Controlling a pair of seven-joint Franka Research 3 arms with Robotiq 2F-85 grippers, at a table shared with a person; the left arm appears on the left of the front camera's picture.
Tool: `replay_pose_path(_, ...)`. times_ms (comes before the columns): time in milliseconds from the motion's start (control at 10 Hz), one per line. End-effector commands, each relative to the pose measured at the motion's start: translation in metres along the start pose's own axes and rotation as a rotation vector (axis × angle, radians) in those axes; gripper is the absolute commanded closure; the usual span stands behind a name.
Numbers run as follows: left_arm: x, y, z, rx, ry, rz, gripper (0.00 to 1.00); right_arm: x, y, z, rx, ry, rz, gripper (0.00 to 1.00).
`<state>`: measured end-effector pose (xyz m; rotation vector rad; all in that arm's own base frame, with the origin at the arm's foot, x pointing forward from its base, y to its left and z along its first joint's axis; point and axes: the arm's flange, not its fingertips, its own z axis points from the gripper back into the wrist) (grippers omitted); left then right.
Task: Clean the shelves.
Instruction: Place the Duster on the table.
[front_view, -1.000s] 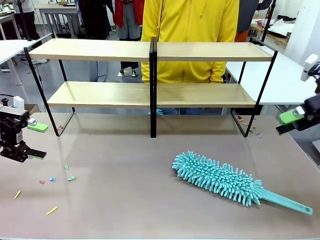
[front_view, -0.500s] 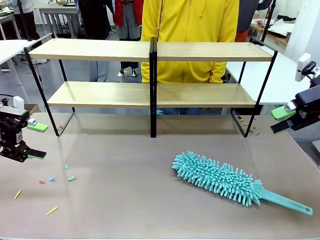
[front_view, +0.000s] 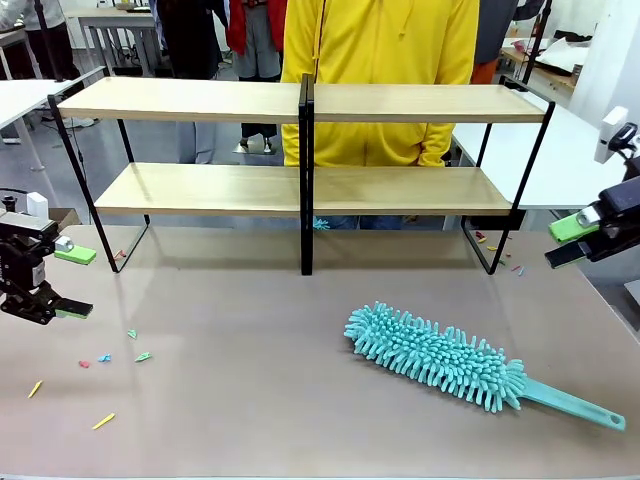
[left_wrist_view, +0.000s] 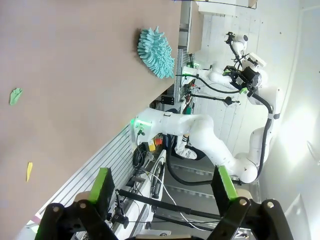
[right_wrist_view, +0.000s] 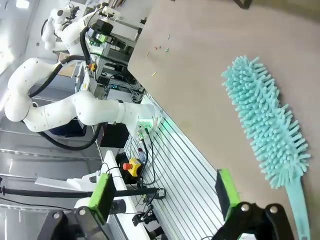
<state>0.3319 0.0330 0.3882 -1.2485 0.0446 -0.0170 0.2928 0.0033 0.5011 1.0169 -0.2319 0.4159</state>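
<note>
Front view first: shelves stand across the far tabletop, person in yellow behind. Teal duster lies on open tabletop right of centre, handle toward the right edge; paper scraps near left. I see left end effector at the left edge, fingers apart, empty; right end effector off the right edge, apart, empty.

Left wrist: pads wide, hanging above the tabletop near its left edge.

Right wrist: duster ahead, untouched.
</note>
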Motion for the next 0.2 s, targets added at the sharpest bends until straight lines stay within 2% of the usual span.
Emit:
replay_pose_path(0, -0.0005, -0.0006, 0.0012, -0.014, 0.006, -0.022, 0.00, -0.0014, -0.0023, 0.0031, 0.001, 0.009, 0.015, 0.00)
replay_pose_path(100, -0.0005, -0.0006, 0.0012, -0.014, 0.006, -0.022, 0.00, -0.0014, -0.0023, 0.0031, 0.001, 0.009, 0.015, 0.00)
